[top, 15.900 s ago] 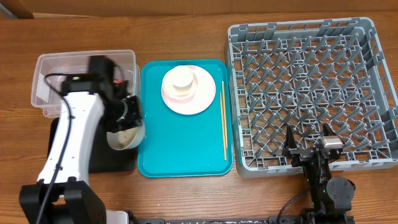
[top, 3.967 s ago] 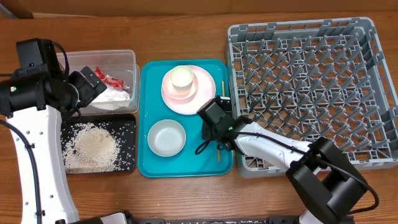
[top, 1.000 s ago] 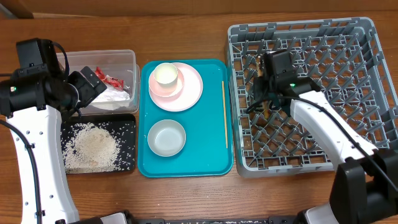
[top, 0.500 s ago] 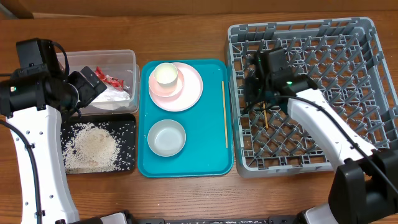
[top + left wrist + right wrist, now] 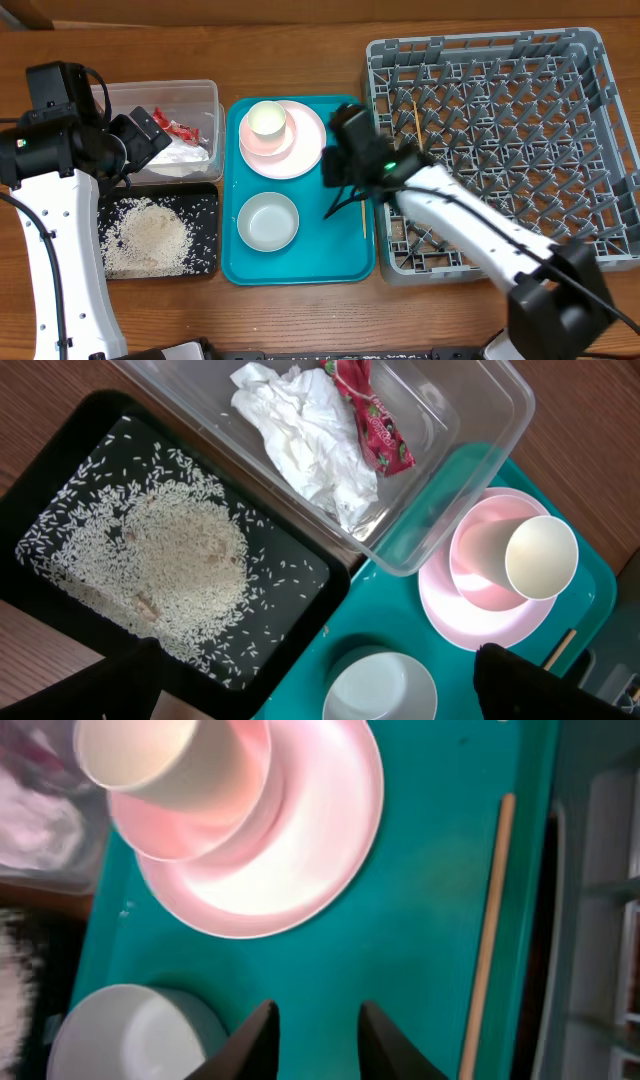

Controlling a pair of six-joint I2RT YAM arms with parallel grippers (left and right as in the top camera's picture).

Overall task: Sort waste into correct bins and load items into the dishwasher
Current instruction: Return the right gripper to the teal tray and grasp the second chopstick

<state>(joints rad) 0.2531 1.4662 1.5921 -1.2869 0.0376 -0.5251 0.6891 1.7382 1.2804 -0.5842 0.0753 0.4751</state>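
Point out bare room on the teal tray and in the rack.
Teal tray: free between the bowl and the chopstick, under the right hand, and along the front edge. Crowded at the pink plate with the cup. Rack: bare except a second chopstick near its far-left corner.

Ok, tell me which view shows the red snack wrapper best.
Left wrist: the red wrapper lies large and unobstructed in the clear tub beside the napkin. Overhead shows it only small. Right wrist does not show it.
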